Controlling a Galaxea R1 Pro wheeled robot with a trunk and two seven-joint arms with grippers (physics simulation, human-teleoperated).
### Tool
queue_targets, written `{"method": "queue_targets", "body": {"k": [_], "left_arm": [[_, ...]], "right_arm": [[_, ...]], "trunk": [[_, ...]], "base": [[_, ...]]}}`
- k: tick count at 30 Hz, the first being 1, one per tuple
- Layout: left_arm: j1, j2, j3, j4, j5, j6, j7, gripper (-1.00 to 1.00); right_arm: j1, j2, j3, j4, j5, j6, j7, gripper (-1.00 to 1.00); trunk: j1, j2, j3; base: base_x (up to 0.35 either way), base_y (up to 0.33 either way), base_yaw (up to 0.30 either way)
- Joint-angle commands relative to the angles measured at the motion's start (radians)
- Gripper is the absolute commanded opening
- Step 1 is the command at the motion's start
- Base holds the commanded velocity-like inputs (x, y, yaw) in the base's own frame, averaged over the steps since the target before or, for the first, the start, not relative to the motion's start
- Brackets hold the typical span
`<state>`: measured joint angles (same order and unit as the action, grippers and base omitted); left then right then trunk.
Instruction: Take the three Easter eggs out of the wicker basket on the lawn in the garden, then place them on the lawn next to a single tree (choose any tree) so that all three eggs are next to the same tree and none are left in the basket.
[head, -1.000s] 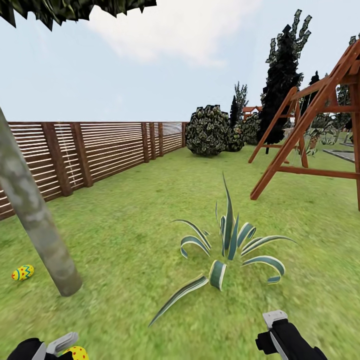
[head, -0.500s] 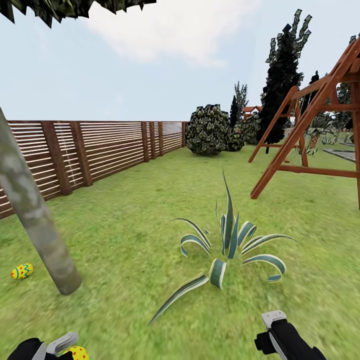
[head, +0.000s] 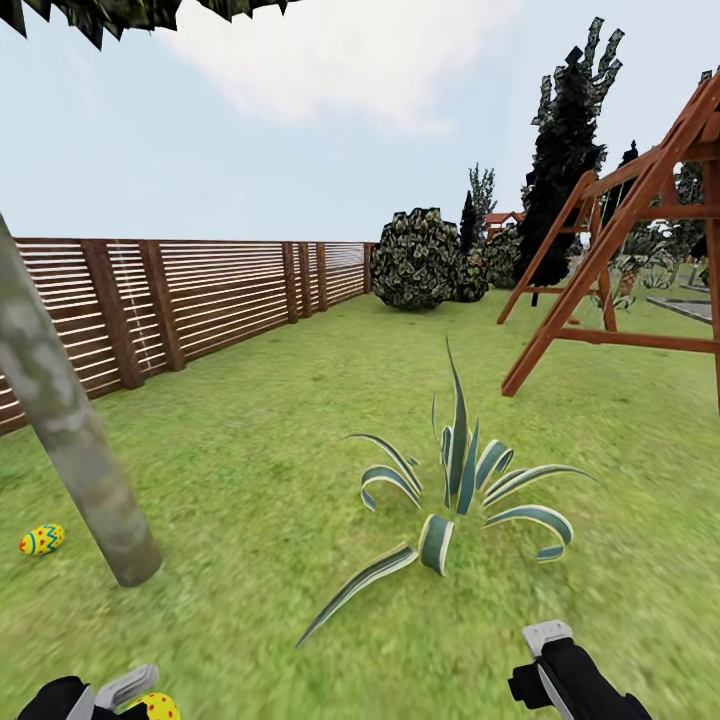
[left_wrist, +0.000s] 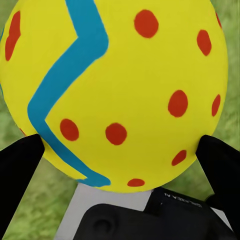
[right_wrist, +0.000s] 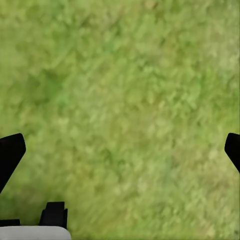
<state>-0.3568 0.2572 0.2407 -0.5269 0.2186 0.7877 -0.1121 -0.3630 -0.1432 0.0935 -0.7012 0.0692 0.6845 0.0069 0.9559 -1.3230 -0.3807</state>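
I've got the lawn (head: 300, 400) wide open ahead, w/ the slat fence (head: 200, 290) running back behind the tree and a wooden swing frame (head: 620, 260) off to the far side, well apart from the tree. The tree (head: 70, 440) leans across my view, its trunk meeting the grass just beyond my left gripper (left_wrist: 120, 150). A striped spiky plant (head: 460, 490) sits on the grass between tree and swing frame; open grass btw it and the trunk. One egg on the grass (head: 41, 539) lies near the trunk base, on the side away from the plant. Left jaws are clenched on a second egg (left_wrist: 115, 90), which sits between the two black fingertips (left_wrist: 17, 170), grass below it. Right gripper (right_wrist: 120, 150) has its jaws spread wide over bare grass, nearer the plant than the tree.
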Motion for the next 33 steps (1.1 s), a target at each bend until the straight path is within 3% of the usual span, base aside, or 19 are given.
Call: {"method": "queue_targets", "body": {"k": [1,28,33], "left_arm": [[-0.001,-0.004,0.005,-0.001,-0.004,0.005,-0.004,-1.0],[-0.001,-0.009,0.005,-0.001,-0.005,0.005,-0.004,-1.0],[-0.001,-0.013,0.005,0.001,-0.005,0.005,-0.004,-1.0]], "right_arm": [[-0.001,-0.001,0.005,-0.001,0.006,0.007,0.001,1.0],[-0.001,-0.001,0.006,0.0,0.007,0.008,0.001,1.0],[-0.001,-0.001,0.005,0.0,0.005,0.006,-0.001,1.0]], "trunk": [[0.004,-0.008,-0.004],[0.107,-0.197,-0.089],[0.127,-0.232,-0.105]], "base": [[0.0,0.0,0.0],[0.0,0.0,0.0],[0.0,0.0,0.216]]}}
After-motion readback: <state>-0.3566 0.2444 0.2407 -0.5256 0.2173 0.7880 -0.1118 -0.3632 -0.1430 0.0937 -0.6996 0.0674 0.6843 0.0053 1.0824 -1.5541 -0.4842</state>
